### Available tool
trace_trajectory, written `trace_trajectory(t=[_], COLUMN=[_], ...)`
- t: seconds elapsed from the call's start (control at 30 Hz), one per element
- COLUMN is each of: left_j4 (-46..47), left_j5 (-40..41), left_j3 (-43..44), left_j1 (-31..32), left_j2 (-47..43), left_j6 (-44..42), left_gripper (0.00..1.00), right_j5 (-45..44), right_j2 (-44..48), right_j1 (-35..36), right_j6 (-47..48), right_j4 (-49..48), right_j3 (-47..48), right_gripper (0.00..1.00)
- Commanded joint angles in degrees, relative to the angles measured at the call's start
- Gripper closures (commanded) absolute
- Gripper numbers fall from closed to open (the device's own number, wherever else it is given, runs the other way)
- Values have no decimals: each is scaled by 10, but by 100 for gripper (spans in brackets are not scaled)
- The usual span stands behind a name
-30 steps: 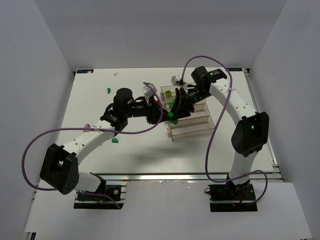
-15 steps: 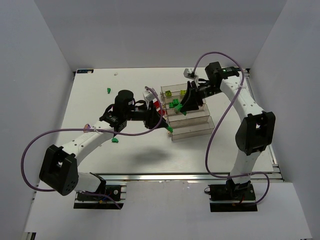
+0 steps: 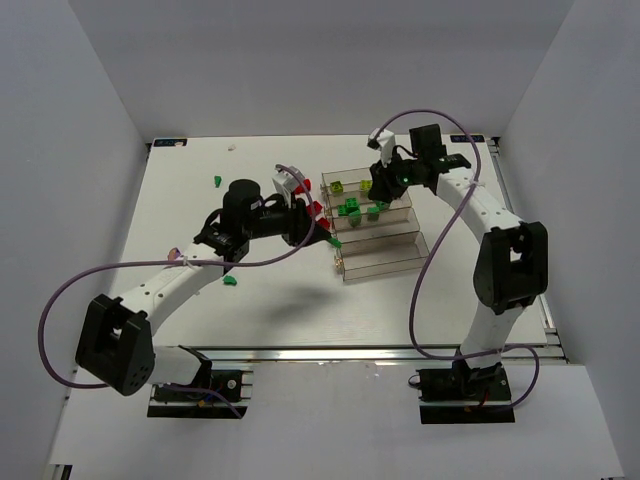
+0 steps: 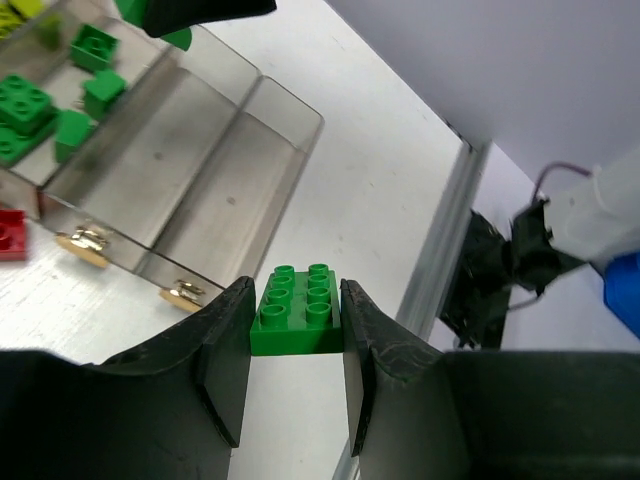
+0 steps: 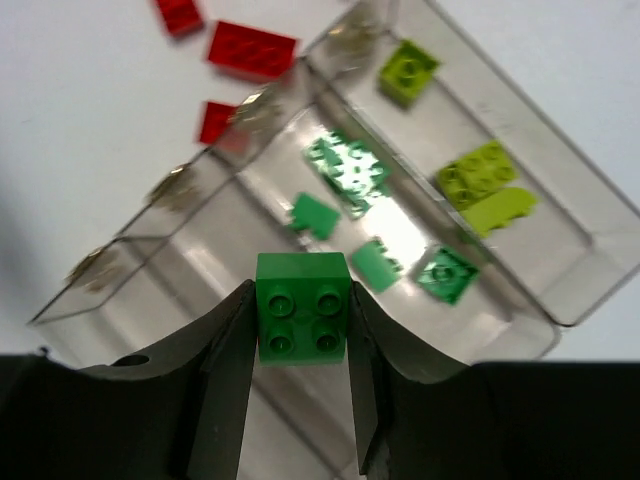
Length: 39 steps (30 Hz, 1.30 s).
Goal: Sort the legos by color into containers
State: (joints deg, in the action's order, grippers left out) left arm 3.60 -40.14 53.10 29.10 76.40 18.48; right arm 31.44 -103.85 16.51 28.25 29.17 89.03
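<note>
My left gripper [image 4: 297,322] is shut on a green two-by-four lego [image 4: 297,308] and holds it above the table just in front of the near ends of the clear trays [image 4: 205,150]; in the top view it [image 3: 333,240] sits left of the tray row [image 3: 385,250]. My right gripper [image 5: 302,312] is shut on a green two-by-two lego [image 5: 302,303] over the trays, also seen from above [image 3: 377,205]. One tray holds several green legos [image 5: 345,165]. The farthest tray holds yellow-green legos [image 5: 478,175].
Red legos [image 5: 252,48] lie on the table by the trays' left ends, also in the top view [image 3: 319,208]. Loose green legos lie at the far left [image 3: 217,181] and near my left forearm [image 3: 229,281]. The two arms are close together at the trays.
My right gripper has moved from the trays' left side down and farther back over them with its green lego. My left gripper has shifted slightly, still holding its green lego.
</note>
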Motion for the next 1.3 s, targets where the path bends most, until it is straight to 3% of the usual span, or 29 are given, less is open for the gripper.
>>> trace_trajectory(t=[0.0, 0.17, 0.3, 0.47, 0.5, 0.53, 0.63, 0.73, 0.8, 0.93, 1.07, 1.13, 1.17, 1.2, 1.27], left_j4=[26, 62, 67, 53, 54, 56, 70, 77, 65, 50, 27, 13, 5, -2, -3], left_j5=[69, 98, 96, 91, 92, 93, 95, 89, 86, 103, 126, 146, 151, 168, 172], left_j3=[-1, 7, 31, 69, 79, 84, 109, 149, 177, 246, 296, 315, 334, 344, 369], left_j1=[-8, -9, -10, -12, -12, -13, -15, -15, -15, -15, -14, -13, -13, -12, -10], left_j2=[-22, -5, 23, 66, 73, 79, 115, 166, 194, 270, 331, 353, 374, 384, 411], left_j6=[44, 77, 96, 99, 102, 105, 122, 132, 134, 136, 136, 131, 129, 125, 124], left_gripper=[100, 100, 100, 100, 100, 100, 100, 100, 100, 100, 100, 100, 100, 100, 100], right_j5=[-89, -105, -110, -103, -105, -108, -105, -87, -67, -6, 47, 110, 149, 217, 251], right_j2=[-30, -72, -112, -134, -134, -130, -118, -100, -87, -9, 85, 87, 79, 62, 62], right_j1=[-3, -3, -4, -5, -5, -4, -11, -29, -45, -77, -118, -127, -139, -143, -145], right_j6=[-30, 11, 33, 44, 46, 46, 39, 9, 0, 13, -25, -21, -11, 3, 8], right_j4=[-107, -162, -150, -125, -124, -126, -126, -118, -101, -89, -205, -155, -115, -43, -13], right_j3=[7, 4, 44, 56, 53, 43, 33, 37, 41, 15, -99, -90, -71, -36, -32], right_gripper=[100, 100, 100, 77, 70, 56, 36, 24, 23, 11, 11, 12, 21, 46, 70])
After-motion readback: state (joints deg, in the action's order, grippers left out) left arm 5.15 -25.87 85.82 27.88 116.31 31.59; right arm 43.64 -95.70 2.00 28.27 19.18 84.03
